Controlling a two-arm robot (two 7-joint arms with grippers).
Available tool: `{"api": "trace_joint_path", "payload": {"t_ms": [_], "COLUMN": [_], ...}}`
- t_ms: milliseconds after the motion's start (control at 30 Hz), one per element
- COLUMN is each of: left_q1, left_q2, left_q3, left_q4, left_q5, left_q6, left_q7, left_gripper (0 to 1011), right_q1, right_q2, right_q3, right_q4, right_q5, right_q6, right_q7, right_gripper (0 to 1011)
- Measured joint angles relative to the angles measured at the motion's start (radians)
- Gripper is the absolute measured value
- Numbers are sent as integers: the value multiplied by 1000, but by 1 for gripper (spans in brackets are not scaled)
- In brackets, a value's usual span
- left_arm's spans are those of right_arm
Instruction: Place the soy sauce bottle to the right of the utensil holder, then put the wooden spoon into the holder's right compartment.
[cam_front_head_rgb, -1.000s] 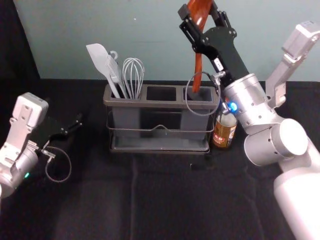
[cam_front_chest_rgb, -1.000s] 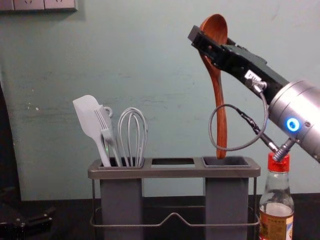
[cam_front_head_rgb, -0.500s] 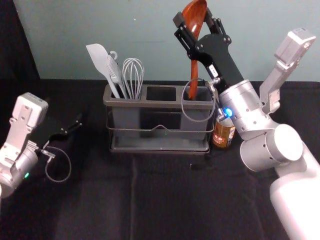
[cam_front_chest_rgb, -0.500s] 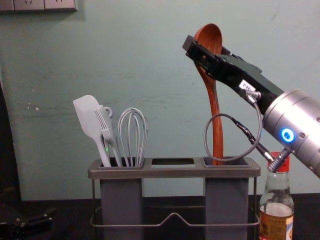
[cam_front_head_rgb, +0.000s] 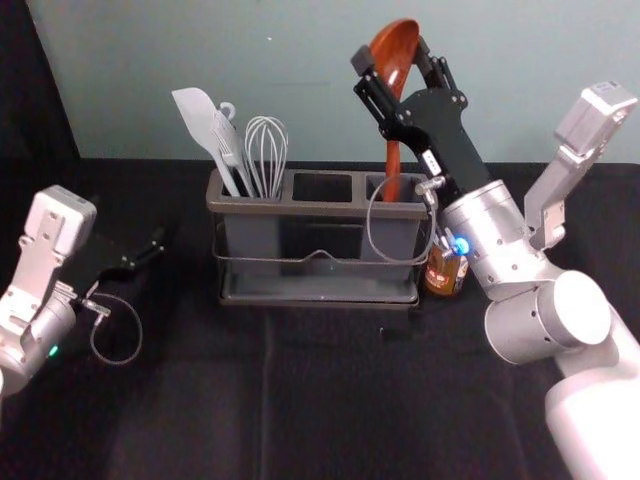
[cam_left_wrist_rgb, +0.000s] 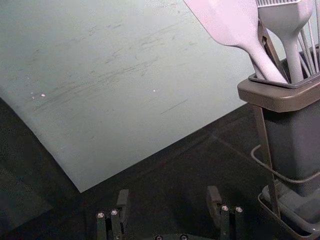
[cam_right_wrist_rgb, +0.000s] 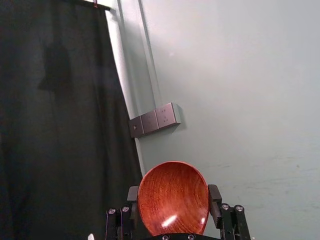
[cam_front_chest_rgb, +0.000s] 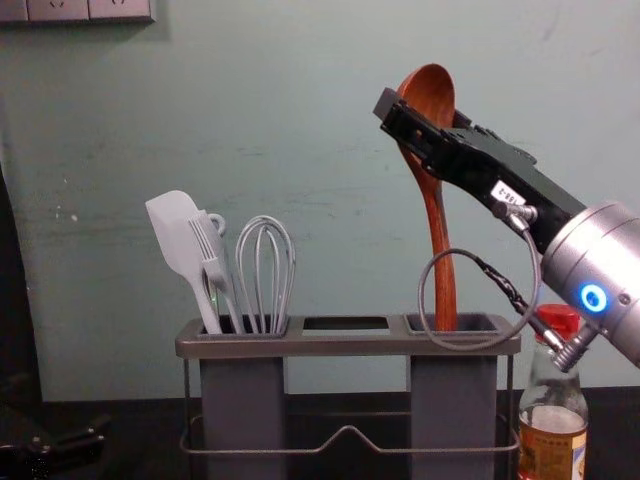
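Pale grey-green wall (cam_front_head_rgb: 290, 110), scuffed and finely scratched, rises behind my work area, and a row of sockets (cam_front_chest_rgb: 60, 8) is mounted on it. Matte black cloth (cam_front_head_rgb: 330, 390) covers the tabletop, with soft creases running through it, and from the right wrist I also see a dark curtain (cam_right_wrist_rgb: 60, 125) hanging in loose folds.

On the cloth I have the utensil holder (cam_front_chest_rgb: 340, 345): a smooth grey-brown frame with rounded corners, deep straight-sided cups and a thin wire rail that bends to a small peak at the centre. Its left compartment carries a flat, pale spatula (cam_front_chest_rgb: 175, 235), a ribbed brush (cam_front_chest_rgb: 212, 255) and a whisk (cam_front_chest_rgb: 266, 270) of looped wires.

My right gripper (cam_front_head_rgb: 392, 55) is above the holder's right side, gripping the wooden spoon (cam_front_chest_rgb: 428, 95) by its bowl, one finger on each side. The bowl is glossy reddish wood with visible grain; the slender handle points down, its end within the right compartment's opening. Just beside the holder, on its right, the soy sauce bottle (cam_front_chest_rgb: 552, 440) stands upright, clear glass with a red cap and a brown-and-yellow label, partly behind my right arm's cable.

My left gripper (cam_front_head_rgb: 150, 250) is parked left of the holder, fingers spread with nothing between them.
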Motion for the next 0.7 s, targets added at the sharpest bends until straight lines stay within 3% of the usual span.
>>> {"api": "trace_joint_path", "payload": {"t_ms": [267,700], "left_q1": [0,0], "left_q2": [0,0], "left_q3": [0,0], "left_q4": [0,0], "left_q5": [0,0], "left_q6": [0,0], "left_q7": [0,0], "left_gripper": [1000,1000], "right_q1": [-7,-26], "right_q2": [-3,1], "right_q3": [4,18], "right_q4": [-5,-73], "right_q5": [-3,-10], "right_q6": [-3,-4], "right_q7": [-8,-21], "right_gripper": [1002,1003]}}
